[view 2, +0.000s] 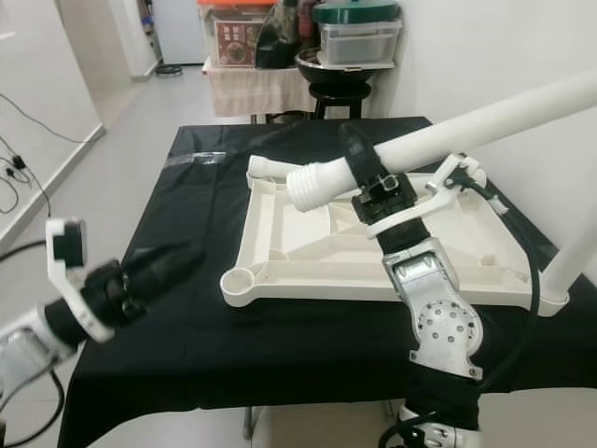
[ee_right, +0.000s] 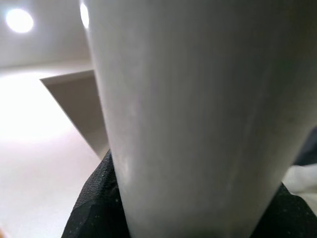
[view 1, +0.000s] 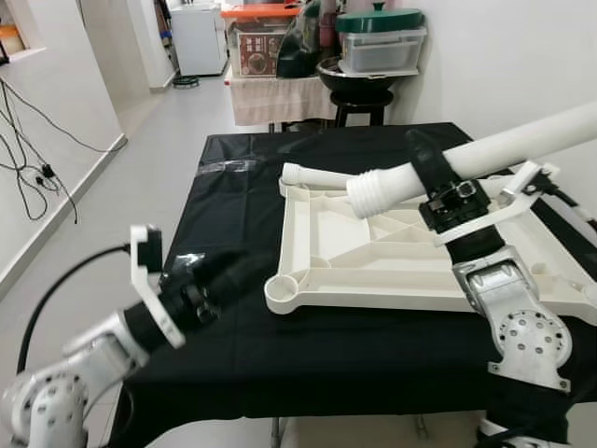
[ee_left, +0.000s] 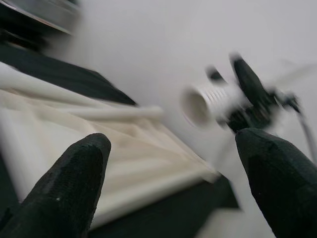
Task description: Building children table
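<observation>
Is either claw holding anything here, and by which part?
The right claw grips the white table leg on its smooth shaft, just behind the threaded end. The left claw is open and holds nothing.

Head stereo pair looks down over the black-clothed table (view 1: 242, 355)
Right wrist camera sits close, left one farther off, sharing the white table leg (view 2: 448, 131)

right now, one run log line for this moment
right gripper: shut on table leg above upturned tabletop | left gripper: open, over black cloth
</observation>
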Controlling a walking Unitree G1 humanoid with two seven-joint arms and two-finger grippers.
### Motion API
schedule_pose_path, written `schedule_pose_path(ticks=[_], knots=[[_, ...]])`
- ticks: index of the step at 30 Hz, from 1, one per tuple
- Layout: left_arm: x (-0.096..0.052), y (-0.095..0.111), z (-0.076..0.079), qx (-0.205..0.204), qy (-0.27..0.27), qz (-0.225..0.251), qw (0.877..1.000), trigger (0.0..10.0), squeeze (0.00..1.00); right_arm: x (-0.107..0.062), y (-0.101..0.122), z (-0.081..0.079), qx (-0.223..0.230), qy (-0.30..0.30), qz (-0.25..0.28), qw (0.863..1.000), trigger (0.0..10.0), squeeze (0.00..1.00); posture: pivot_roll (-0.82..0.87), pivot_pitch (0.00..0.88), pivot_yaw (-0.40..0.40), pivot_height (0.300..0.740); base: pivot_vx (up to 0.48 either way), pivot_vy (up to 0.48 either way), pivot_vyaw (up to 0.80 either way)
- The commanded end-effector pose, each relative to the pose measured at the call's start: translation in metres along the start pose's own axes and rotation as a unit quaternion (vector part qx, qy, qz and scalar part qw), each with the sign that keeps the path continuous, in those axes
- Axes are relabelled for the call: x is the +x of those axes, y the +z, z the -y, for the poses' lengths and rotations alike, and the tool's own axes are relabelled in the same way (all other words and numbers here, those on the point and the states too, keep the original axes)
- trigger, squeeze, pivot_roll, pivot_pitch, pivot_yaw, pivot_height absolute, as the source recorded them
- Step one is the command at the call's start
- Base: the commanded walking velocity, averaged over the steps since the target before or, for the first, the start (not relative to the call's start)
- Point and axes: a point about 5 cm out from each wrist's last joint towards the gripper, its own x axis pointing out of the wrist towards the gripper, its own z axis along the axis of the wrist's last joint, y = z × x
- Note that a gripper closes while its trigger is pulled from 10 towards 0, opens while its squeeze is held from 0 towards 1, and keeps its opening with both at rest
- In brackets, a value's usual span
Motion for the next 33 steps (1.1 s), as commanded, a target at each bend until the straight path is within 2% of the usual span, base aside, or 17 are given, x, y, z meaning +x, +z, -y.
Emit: schedule_pose_path(ticks=[1, 2, 3, 4, 5, 6, 7, 10, 11, 13, 15, 18, 21, 24, 25, 27, 33], knots=[[0.000, 0.005, -0.013, -0.002, 0.056, 0.016, 0.998, 10.0, 0.66, -0.003, -0.001, 0.008, -0.026, -0.025, -0.007, 0.999, 0.2, 0.00, -0.12, 0.004, 0.014, 0.740, 0.000, 0.000, 0.00], [0.000, 0.005, -0.013, -0.002, 0.056, 0.016, 0.998, 10.0, 0.66, -0.003, -0.001, 0.008, -0.026, -0.025, -0.007, 0.999, 0.2, 0.00, -0.12, 0.004, 0.014, 0.740, 0.000, 0.000, 0.00], [0.001, 0.010, -0.020, -0.003, 0.095, 0.029, 0.995, 10.0, 0.00, -0.005, 0.000, 0.015, -0.039, -0.052, -0.005, 0.998, 6.6, 0.00, -0.12, 0.005, 0.014, 0.740, 0.000, 0.000, 0.00], [0.001, 0.014, -0.028, 0.000, 0.134, 0.038, 0.990, 10.0, 0.00, -0.007, 0.002, 0.022, -0.050, -0.075, -0.001, 0.996, 10.0, 0.00, -0.12, 0.007, 0.014, 0.740, 0.000, 0.000, 0.00], [0.000, 0.018, -0.035, 0.013, 0.176, 0.045, 0.983, 10.0, 0.00, -0.010, 0.003, 0.027, -0.058, -0.094, 0.002, 0.994, 10.0, 0.00, -0.12, 0.006, 0.013, 0.740, 0.000, 0.000, 0.00], [0.000, 0.018, -0.035, 0.013, 0.176, 0.045, 0.983, 10.0, 0.00, -0.010, 0.003, 0.027, -0.058, -0.094, 0.002, 0.994, 10.0, 0.00, -0.12, 0.006, 0.013, 0.740, 0.000, 0.000, 0.00], [0.000, 0.020, -0.039, 0.022, 0.201, 0.050, 0.978, 10.0, 0.00, -0.011, 0.005, 0.031, -0.063, -0.103, 0.005, 0.993, 10.0, 0.00, -0.12, 0.007, 0.013, 0.740, 0.000, 0.000, 0.00], [-0.004, 0.027, -0.054, 0.076, 0.299, 0.047, 0.950, 10.0, 0.00, -0.016, 0.005, 0.042, -0.100, -0.145, -0.003, 0.984, 10.0, 0.00, -0.12, 0.010, 0.012, 0.740, 0.000, 0.000, 0.00], [-0.004, 0.027, -0.054, 0.076, 0.299, 0.047, 0.950, 10.0, 0.00, -0.016, 0.005, 0.042, -0.100, -0.145, -0.003, 0.984, 10.0, 0.00, -0.12, 0.010, 0.012, 0.740, 0.000, 0.000, 0.00], [-0.008, 0.028, -0.059, 0.169, 0.348, 0.012, 0.922, 10.0, 0.00, -0.019, 0.004, 0.049, -0.168, -0.182, -0.023, 0.969, 10.0, 0.00, -0.12, 0.011, 0.012, 0.740, 0.000, 0.000, 0.00], [-0.007, 0.026, -0.058, 0.227, 0.359, -0.016, 0.905, 10.0, 0.00, -0.020, 0.002, 0.052, -0.199, -0.201, -0.036, 0.958, 10.0, 0.00, -0.11, 0.014, 0.011, 0.740, 0.000, 0.000, 0.00], [-0.001, 0.021, -0.052, 0.268, 0.347, -0.030, 0.898, 10.0, 0.00, -0.020, -0.002, 0.055, -0.235, -0.211, -0.054, 0.947, 10.0, 0.00, -0.11, 0.016, 0.010, 0.740, 0.000, 0.000, 0.00], [0.012, 0.009, -0.036, 0.308, 0.306, -0.039, 0.900, 10.0, 0.00, -0.017, -0.012, 0.051, -0.246, -0.206, -0.073, 0.944, 10.0, 0.00, -0.10, 0.019, 0.010, 0.740, 0.000, 0.000, 0.00], [0.014, 0.003, -0.032, 0.310, 0.298, -0.042, 0.902, 10.0, 0.00, -0.016, -0.016, 0.046, -0.250, -0.183, -0.082, 0.947, 10.0, 0.00, -0.09, 0.026, 0.012, 0.740, 0.000, 0.000, 0.00], [0.012, -0.007, -0.028, 0.310, 0.286, -0.054, 0.905, 10.0, 0.00, -0.015, -0.022, 0.035, -0.253, -0.131, -0.094, 0.954, 10.0, 0.00, -0.09, 0.031, 0.012, 0.740, 0.000, 0.000, 0.00], [0.009, -0.017, -0.025, 0.309, 0.270, -0.069, 0.909, 10.0, 0.00, -0.019, -0.027, 0.027, -0.232, -0.086, -0.100, 0.964, 10.0, 0.00, -0.09, 0.031, 0.012, 0.740, 0.000, 0.000, 0.44], [0.007, -0.023, -0.018, 0.330, 0.241, -0.065, 0.910, 10.0, 0.00, -0.020, -0.030, 0.029, -0.255, -0.094, -0.110, 0.956, 10.0, 0.00, -0.08, 0.037, 0.012, 0.740, 0.000, 0.000, 0.74]])
